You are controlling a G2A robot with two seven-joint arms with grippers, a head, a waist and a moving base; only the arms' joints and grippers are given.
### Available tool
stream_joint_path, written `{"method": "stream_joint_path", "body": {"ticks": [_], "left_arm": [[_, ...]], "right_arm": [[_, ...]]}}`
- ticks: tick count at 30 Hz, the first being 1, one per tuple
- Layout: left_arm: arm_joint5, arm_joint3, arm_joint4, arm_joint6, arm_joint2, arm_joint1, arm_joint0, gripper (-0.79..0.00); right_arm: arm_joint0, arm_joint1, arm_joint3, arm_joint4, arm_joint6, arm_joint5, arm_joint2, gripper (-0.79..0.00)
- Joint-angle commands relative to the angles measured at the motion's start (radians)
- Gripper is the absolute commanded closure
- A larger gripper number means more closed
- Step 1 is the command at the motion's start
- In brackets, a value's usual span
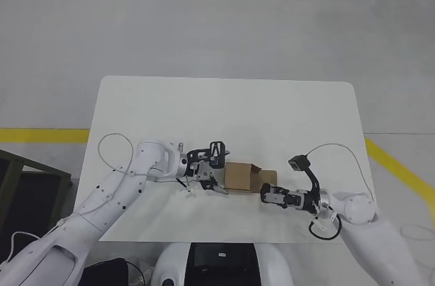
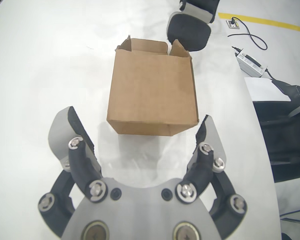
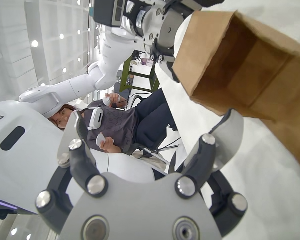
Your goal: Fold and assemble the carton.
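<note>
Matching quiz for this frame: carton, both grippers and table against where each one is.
Things:
1. brown cardboard carton
2. left gripper
3. right gripper
4. white table

Places:
A. at the carton's open, flapped end
B. on its side, between the grippers
C. at the carton's closed end
D. beneath the carton

Pairs: 1-B, 2-C, 3-A, 4-D
</note>
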State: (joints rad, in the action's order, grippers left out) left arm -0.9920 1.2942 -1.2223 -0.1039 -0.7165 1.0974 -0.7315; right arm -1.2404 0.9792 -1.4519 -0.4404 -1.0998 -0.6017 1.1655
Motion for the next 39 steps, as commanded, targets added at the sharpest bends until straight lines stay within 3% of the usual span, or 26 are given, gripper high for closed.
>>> {"method": "stream_joint_path", "body": {"ticks": [1,21,39], "left_arm": [[-0.005,-0.01,-0.002,0.003,0.01,0.007,0.011,-0.785],[-0.02,-0.121,0.004,0.015,0.082,0.066,0.087,-0.785],[-0.02,-0.063,-0.036,-0.019,0.051,0.045,0.066,-0.785]], "right_arm": [[0.019,0.004,0.016,-0.012,-0.007,-0.003,-0.012,-0.785],[0.211,0.067,0.203,-0.161,-0.102,-0.017,-0.173,-0.785],[0.247,0.08,0.26,-0.19,-0.095,-0.024,-0.186,-0.785]]}}
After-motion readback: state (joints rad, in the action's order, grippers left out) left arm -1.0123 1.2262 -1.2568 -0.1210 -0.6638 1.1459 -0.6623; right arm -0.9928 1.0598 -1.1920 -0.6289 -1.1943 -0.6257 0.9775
